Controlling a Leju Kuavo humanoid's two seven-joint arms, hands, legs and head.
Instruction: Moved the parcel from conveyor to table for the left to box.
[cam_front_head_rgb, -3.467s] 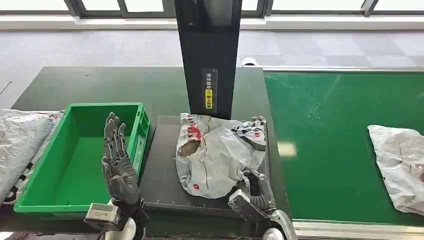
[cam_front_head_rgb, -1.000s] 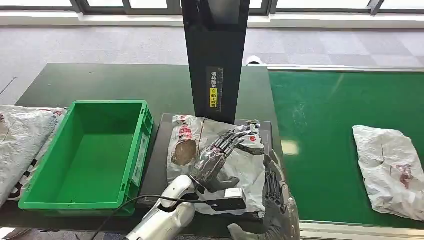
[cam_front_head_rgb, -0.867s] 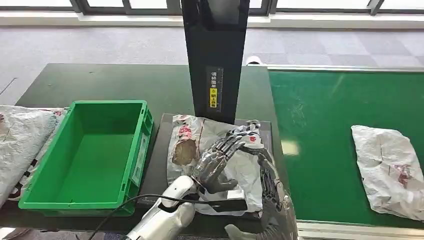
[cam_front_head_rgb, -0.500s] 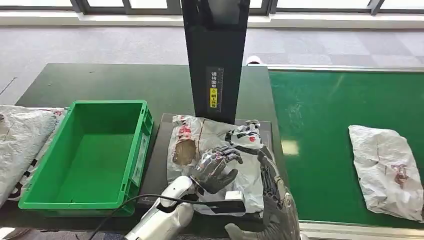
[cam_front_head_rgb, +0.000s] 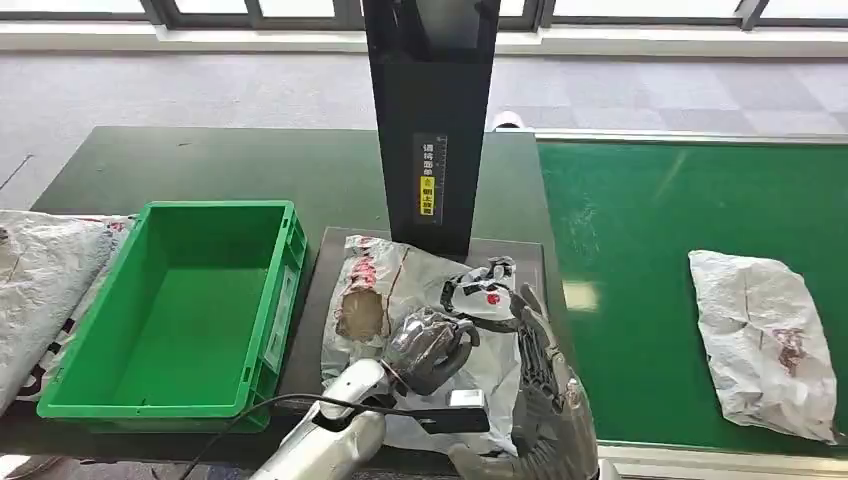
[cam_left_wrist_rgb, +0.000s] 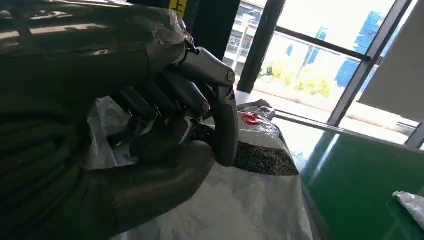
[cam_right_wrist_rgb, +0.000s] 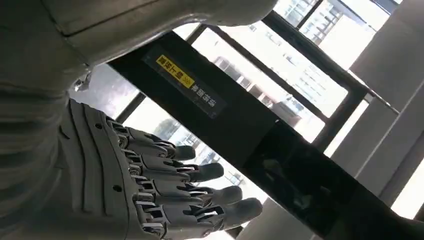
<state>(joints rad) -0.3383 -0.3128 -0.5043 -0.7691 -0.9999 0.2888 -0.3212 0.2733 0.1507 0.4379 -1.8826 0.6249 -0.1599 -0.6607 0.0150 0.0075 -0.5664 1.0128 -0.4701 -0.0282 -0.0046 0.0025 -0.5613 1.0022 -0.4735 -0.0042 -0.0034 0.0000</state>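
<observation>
We note left hand (cam_front_head_rgb: 428, 345) gripping parcel (cam_front_head_rgb: 400, 300), fingers curled into plastic, parcel on dark tray (cam_front_head_rgb: 310, 330). Right hand (cam_front_head_rgb: 545, 400) beside parcel, fingers straight and apart, holding nothing. Green bin (cam_front_head_rgb: 170, 300) beyond left hand, second parcel (cam_front_head_rgb: 765, 340) on conveyor (cam_front_head_rgb: 650, 220) past right hand.
</observation>
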